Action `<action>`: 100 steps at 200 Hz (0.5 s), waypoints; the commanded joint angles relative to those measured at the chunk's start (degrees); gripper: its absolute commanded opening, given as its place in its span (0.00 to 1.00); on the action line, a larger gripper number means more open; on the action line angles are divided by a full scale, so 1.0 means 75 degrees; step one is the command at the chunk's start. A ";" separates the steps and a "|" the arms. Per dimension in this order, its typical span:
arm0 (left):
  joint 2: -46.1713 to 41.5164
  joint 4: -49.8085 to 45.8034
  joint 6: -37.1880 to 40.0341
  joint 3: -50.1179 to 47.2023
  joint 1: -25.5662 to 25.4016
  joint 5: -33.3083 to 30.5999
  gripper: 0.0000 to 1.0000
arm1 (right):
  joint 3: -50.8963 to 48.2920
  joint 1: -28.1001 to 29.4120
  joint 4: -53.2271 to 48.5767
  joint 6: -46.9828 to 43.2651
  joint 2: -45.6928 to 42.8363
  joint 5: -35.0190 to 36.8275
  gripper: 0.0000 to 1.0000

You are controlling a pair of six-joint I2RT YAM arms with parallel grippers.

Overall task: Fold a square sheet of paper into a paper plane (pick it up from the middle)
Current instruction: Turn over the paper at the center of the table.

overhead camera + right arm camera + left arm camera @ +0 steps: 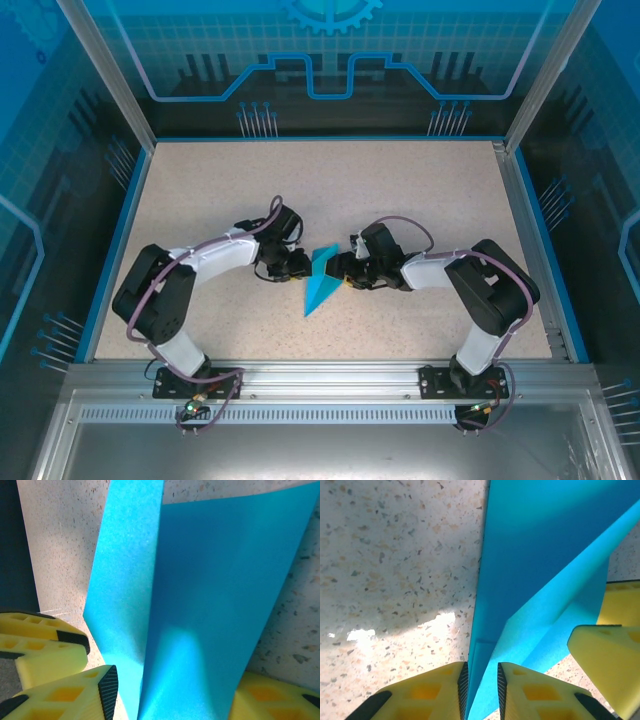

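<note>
Top view, paper plane: the paper plane (322, 283) is at mid-worktop (400, 200), directly between the two tools, with its sharp tip toward the near edge.
Top view, tools: the left tool (298, 268) meets the plane's left side and the right tool (345, 272) its right side. Jaw state is not legible here.
Left wrist, left tool: the left tool (482, 672) has its jaws a narrow slot apart. The plane's (535, 555) folded edge runs up through the slot. Whether the pads (463, 680) pinch it cannot be told.
Left wrist, right edge: yellow fingers (605, 655) of the other tool sit against the paper.
Right wrist, right tool: the right tool (177, 680) has its jaws well apart, and the plane (215, 580) stands between them, spanning pad to finger. Whether this is a grip or mere contact cannot be told.
</note>
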 commanded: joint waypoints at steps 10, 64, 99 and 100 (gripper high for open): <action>-0.0656 0.0083 -0.0280 -0.0325 -0.0025 -0.0082 0.24 | 0.0132 0.0149 0.0053 -0.0092 0.0029 -0.0030 0.54; -0.0682 0.1130 -0.0762 -0.0671 -0.0018 0.0891 0.19 | 0.0203 0.0137 -0.0136 -0.0178 -0.0006 0.0017 0.55; -0.0358 0.1410 -0.0893 -0.0697 -0.0020 0.0991 0.18 | 0.0218 0.0137 -0.0157 -0.0150 -0.0022 0.0005 0.55; -0.0353 0.1415 -0.0893 -0.0697 -0.0018 0.0992 0.17 | 0.0216 0.0137 -0.0166 -0.0146 -0.0021 0.0005 0.55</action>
